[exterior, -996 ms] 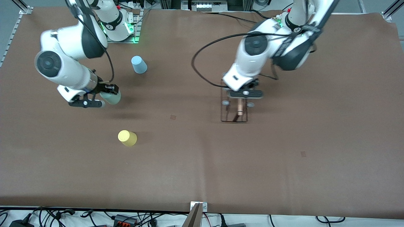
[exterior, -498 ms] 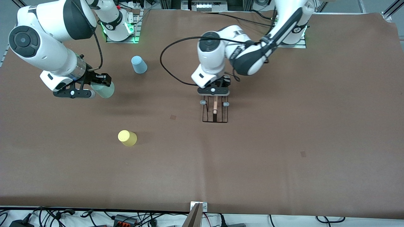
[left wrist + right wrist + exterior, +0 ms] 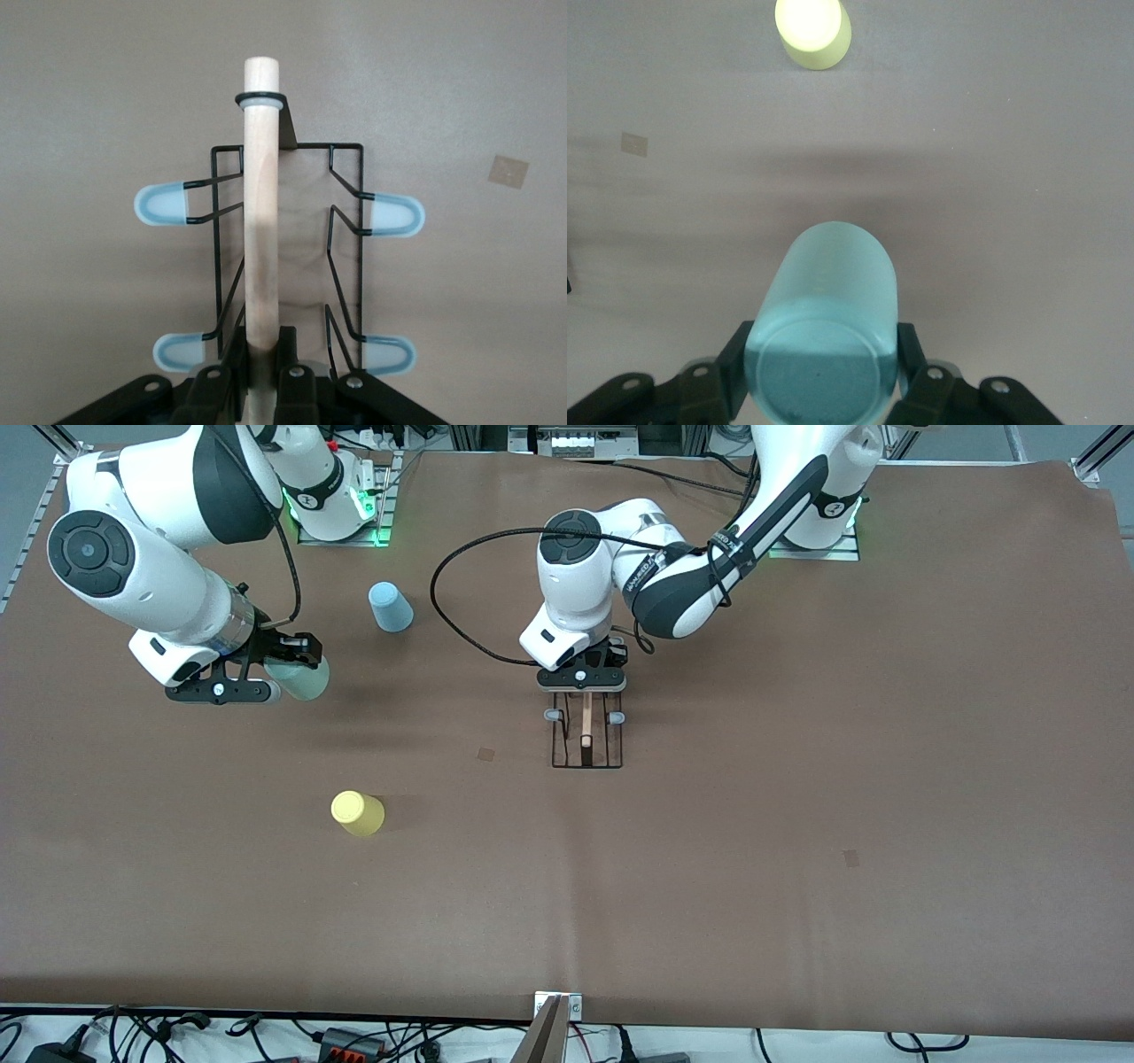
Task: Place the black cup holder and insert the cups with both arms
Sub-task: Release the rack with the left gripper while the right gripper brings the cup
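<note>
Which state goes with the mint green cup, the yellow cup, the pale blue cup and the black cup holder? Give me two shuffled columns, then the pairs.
1. mint green cup
2. yellow cup
3. pale blue cup
4. black cup holder

A. gripped at its wooden rod by the left end effector
B. upside down, nearest the front camera
C. upside down, close to the right arm's base
D. held by the right end effector

Pairs: 1-D, 2-B, 3-C, 4-A

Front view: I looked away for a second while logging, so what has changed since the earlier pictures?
The left hand, shut on the wooden rod, carried the black cup holder toward the right arm's end of the table. The right hand, shut on the mint green cup, moved higher above the table. The blue cup and yellow cup stayed put.
</note>
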Available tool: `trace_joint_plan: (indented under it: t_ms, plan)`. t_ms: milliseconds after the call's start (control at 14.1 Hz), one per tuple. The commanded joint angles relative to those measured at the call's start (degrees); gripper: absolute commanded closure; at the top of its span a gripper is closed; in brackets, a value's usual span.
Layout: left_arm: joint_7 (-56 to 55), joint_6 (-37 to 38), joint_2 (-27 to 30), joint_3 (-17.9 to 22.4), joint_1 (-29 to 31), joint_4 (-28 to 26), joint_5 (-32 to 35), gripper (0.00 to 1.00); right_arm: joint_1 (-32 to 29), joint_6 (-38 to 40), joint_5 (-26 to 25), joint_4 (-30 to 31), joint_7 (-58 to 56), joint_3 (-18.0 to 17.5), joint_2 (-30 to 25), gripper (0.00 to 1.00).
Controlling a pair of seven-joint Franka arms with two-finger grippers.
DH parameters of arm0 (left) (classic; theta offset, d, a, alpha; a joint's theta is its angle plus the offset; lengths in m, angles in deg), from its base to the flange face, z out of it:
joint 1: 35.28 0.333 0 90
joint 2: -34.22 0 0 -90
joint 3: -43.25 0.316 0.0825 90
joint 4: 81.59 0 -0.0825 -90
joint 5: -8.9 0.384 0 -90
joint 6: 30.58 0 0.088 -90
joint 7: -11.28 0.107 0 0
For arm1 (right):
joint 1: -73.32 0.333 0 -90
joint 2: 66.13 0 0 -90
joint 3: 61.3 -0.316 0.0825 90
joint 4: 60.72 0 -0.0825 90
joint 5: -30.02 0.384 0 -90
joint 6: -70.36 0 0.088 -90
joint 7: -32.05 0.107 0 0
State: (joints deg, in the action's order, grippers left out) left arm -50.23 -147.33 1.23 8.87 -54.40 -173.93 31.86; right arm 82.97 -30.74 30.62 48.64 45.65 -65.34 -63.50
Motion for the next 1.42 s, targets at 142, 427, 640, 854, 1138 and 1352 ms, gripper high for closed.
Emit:
trace_joint_plan:
  t_ms: [142,427,640,854,1138,1352]
  plan:
    - [-1.4,-0.2,-1.2,0.3,-0.5,1.7,2.0,0.02,1.5,-0.1,0.3,0.2,0.8,-0.3,-0.3,0.9]
    - [-0.7,0.5,1.2,0.1,0.7,1.8,1.9,0.0,1.5,-0.1,0.3,0.2,0.8,-0.3,-0.3,0.89]
    - [2.6,4.8,4.2,-0.8,3.1,2.0,1.3,0.0,2.3,-0.1,0.8,-0.1,1.6,-0.3,-0.3,0.89]
    - [13.6,13.9,7.2,-0.9,6.4,4.4,1.1,0.0,3.9,-0.7,1.2,0.0,6.5,-0.3,0.0,0.89]
    - [27.5,25.2,8.9,-0.8,12.1,9.0,1.0,0.0,10.6,-4.2,5.0,-0.4,22.7,-1.8,1.8,0.89]
    - [39.8,28.7,10.2,-0.6,19.6,9.0,1.0,0.0,17.5,-10.1,5.2,-0.4,36.8,-4.0,4.2,0.9]
